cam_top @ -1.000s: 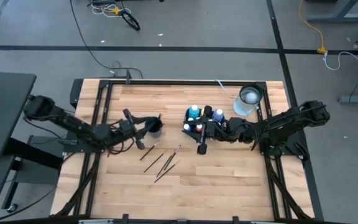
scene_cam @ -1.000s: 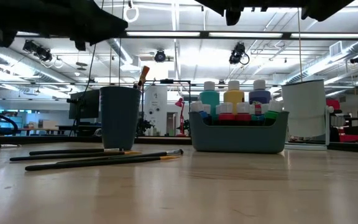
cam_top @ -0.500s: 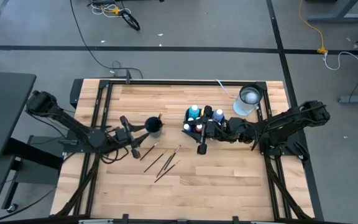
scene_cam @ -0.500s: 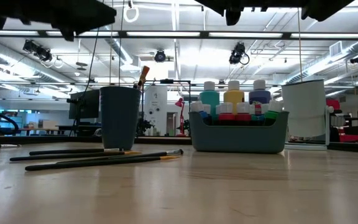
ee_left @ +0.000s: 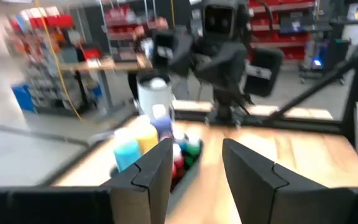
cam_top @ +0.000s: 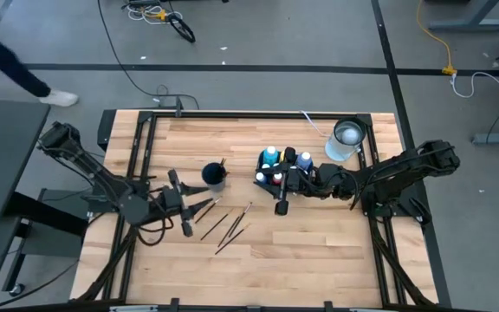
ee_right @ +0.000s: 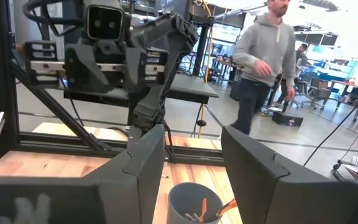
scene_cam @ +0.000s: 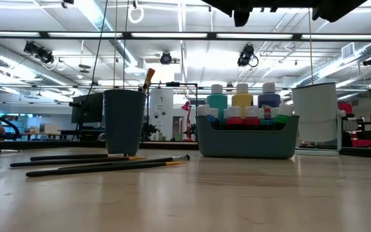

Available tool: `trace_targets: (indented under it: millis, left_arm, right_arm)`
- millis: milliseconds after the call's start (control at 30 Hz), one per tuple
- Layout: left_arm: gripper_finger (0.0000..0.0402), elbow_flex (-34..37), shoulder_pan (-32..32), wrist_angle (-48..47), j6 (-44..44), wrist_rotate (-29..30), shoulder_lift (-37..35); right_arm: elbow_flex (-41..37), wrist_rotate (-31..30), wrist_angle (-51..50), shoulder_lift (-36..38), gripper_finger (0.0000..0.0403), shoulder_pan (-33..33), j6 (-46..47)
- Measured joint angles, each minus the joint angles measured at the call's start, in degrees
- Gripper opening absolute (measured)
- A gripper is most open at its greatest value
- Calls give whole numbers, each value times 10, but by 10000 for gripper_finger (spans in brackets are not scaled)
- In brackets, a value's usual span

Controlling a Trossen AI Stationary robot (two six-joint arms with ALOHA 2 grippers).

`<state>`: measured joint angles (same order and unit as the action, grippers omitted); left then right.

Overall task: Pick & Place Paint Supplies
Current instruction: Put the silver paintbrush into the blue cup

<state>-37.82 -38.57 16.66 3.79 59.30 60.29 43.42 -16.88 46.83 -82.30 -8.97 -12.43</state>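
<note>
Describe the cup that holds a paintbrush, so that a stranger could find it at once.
On the wooden table, look left of the grey bin of paint bottles. There stands a dark round cup, upright, with loose brushes lying in front of it. Unlike the pale container at the far right, it holds an orange-tipped brush.

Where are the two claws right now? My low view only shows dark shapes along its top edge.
Observer: The left claw is by the left end of the loose paintbrushes, open and empty.
Operator: And the right one?
Observer: The right claw is at the bin of paint bottles, pointing toward the cup, open and empty.
Operator: What's inside the cup?
Observer: The right wrist view shows two orange ends in it.
</note>
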Motion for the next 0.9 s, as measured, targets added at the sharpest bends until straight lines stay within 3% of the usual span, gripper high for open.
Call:
trace_targets:
  millis: [133, 233, 367, 900]
  left_arm:
    - [151, -28, -15, -125, 133, -12, 0]
    - [151, -28, -17, -154, 183, -36, 0]
    - [151, -28, -15, -162, 196, -65, 0]
    - [151, -28, 0, -160, 194, -64, 0]
  right_arm:
    - [0, 0, -3, 0, 165, 0, 0]
    - [0, 0, -5, 0, 165, 0, 0]
    - [0, 0, -4, 0, 165, 0, 0]
    - [0, -1, -6, 0, 165, 0, -1]
